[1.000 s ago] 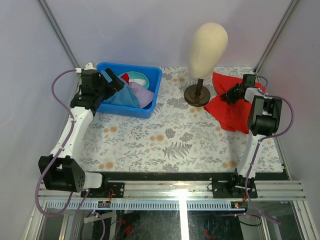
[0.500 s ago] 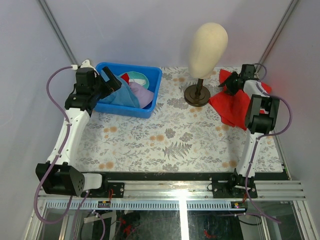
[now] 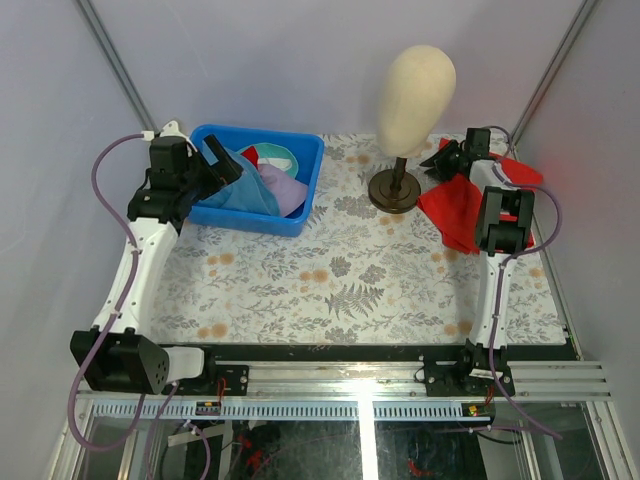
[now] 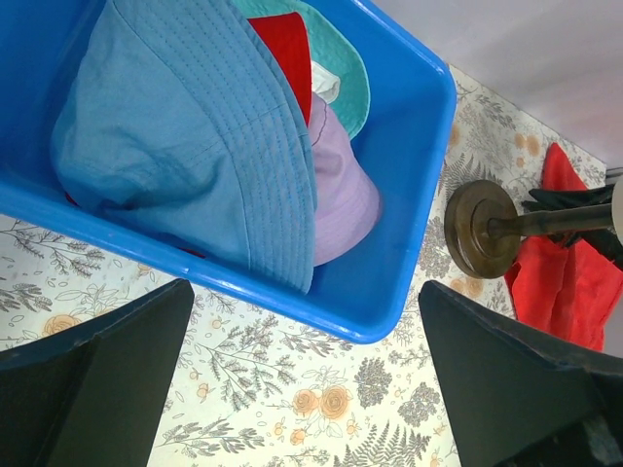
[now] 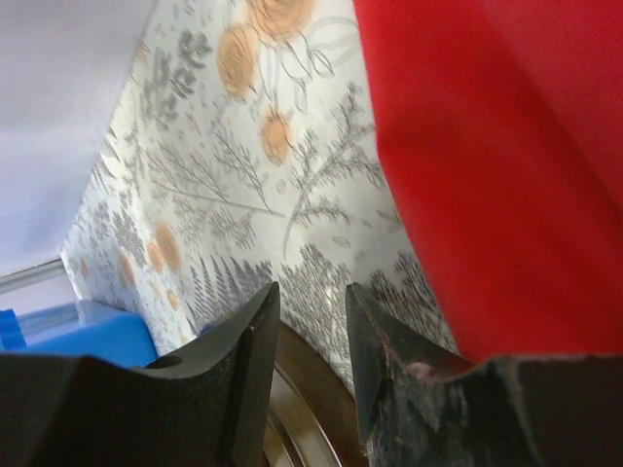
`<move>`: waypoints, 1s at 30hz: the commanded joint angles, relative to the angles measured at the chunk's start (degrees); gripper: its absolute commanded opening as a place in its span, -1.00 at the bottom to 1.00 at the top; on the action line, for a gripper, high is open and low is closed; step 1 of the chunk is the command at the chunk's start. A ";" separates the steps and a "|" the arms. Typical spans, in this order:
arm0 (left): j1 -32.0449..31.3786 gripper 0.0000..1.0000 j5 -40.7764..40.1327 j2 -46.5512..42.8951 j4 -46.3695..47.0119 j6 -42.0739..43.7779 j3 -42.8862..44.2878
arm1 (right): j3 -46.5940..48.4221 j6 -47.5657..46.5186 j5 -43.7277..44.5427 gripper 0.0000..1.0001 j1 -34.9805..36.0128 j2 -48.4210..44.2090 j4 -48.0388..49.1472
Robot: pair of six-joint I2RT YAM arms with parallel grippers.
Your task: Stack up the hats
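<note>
Item 1, left gripper (image 4: 311, 389): jaws spread wide with nothing between them, held up at the left end of the bin and pointed at the hats. I take this as a hover ahead of a first pick.

Item 2, blue bin (image 4: 414, 185): on the desk (image 3: 330, 270) at the far left. It holds all four hats, loosely heaped rather than nested, so by my reading stacking has not begun.

Item 3, blue hat (image 4: 175, 126): topmost, its brim draped toward the bin's near wall. It is closest to the left gripper, so I judge it the easiest first grab.

Item 4, red hat (image 4: 289, 49): mostly buried, with only a strip showing between blue and teal.

Item 5, lilac hat (image 4: 346, 199): crown up, partly tucked under the blue brim.

Item 6, teal hat (image 4: 341, 73): at the far wall, brim showing. Something white lies in it that I cannot identify.

Item 7, mannequin head (image 3: 415, 90): upright and bare on its round stand (image 3: 393, 192), right of centre.

Item 8, right gripper (image 5: 310, 360): jaws a narrow gap apart, with only desk pattern and the stand's base visible through the gap. It grips nothing I can see and sits low beside the cloth.

Item 9, red cloth (image 3: 455, 215): rumpled at far right, lying outside the gripper's finger. It is no part of the stack.
</note>
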 commanded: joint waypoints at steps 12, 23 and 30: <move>2.18 0.99 -1.28 -1.54 -3.67 2.16 5.83 | -1.03 1.85 -4.42 -0.19 6.57 3.02 -0.09; 3.27 0.99 3.60 0.14 -0.80 -0.12 4.80 | -18.83 -2.40 -6.63 -0.15 11.23 -5.71 0.94; 3.61 0.99 4.93 1.20 -0.20 -0.36 2.99 | -27.23 -4.49 -8.56 -0.13 14.43 -9.49 2.65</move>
